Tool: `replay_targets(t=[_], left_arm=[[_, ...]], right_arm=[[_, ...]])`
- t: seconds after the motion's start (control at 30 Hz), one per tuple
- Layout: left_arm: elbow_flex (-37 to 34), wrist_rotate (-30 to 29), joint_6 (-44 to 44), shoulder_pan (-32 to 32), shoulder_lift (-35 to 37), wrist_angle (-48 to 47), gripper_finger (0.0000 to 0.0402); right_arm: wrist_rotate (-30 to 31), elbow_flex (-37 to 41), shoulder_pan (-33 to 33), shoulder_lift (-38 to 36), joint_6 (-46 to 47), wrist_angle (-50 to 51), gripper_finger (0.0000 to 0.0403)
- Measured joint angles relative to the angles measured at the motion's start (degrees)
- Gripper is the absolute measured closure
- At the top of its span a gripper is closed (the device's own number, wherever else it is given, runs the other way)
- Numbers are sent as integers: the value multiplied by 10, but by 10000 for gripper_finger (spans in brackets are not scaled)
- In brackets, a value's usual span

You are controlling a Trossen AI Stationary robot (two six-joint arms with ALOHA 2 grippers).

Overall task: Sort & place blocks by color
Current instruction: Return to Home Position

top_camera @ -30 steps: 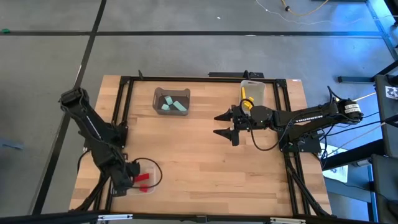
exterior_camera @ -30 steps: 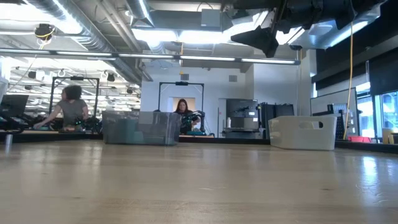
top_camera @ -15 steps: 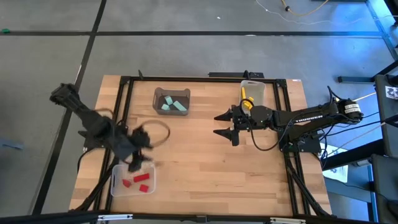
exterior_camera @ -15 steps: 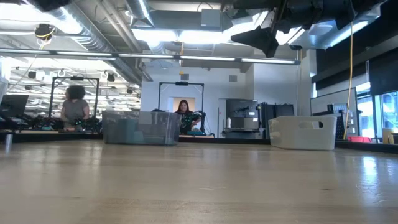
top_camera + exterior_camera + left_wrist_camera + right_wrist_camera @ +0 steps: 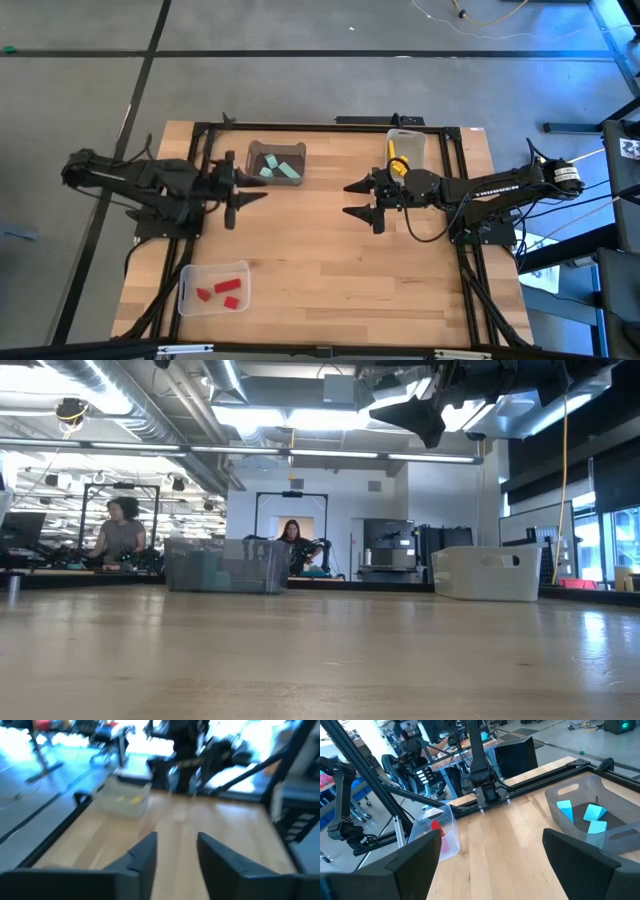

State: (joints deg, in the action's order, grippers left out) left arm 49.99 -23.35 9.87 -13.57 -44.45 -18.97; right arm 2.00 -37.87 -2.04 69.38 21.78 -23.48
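Sorting looks done: small flat red blocks (image 5: 222, 290) lie in the near-left clear plastic bin (image 5: 186, 283), mint green blocks (image 5: 278, 170) in the far dark plastic bin (image 5: 250, 152), yellow blocks (image 5: 397, 166) in the far-right clear bin (image 5: 416, 140). The left pincer (image 5: 238, 190) and the right pincer (image 5: 350, 200) hover with fingers apart, empty.

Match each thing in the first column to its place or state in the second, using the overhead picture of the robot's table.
Column one
1. red flat rectangular blocks
2. mint green flat rectangular blocks
3. yellow flat rectangular blocks
4. left end effector

Column two
A. in the dark plastic bin, upper middle of the high view
B. open, above the table beside the dark bin
C. in the clear plastic bin, lower left of the high view
D. in the pale plastic bin beside the right end effector, which is also open

Pairs: 1-C, 2-A, 3-D, 4-B
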Motion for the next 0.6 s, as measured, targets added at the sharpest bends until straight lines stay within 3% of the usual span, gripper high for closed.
replay_targets(t=[0.2,0.43,0.6], left_arm=[[-14,103,-30,72,36,43,387],[-14,120,-72,140,80,45,400],[-52,140,-63,162,123,75,401]], right_arm=[[0,0,0,0,0,-1,54],[0,0,0,0,2,0,54],[-1,0,0,0,4,0,54]])
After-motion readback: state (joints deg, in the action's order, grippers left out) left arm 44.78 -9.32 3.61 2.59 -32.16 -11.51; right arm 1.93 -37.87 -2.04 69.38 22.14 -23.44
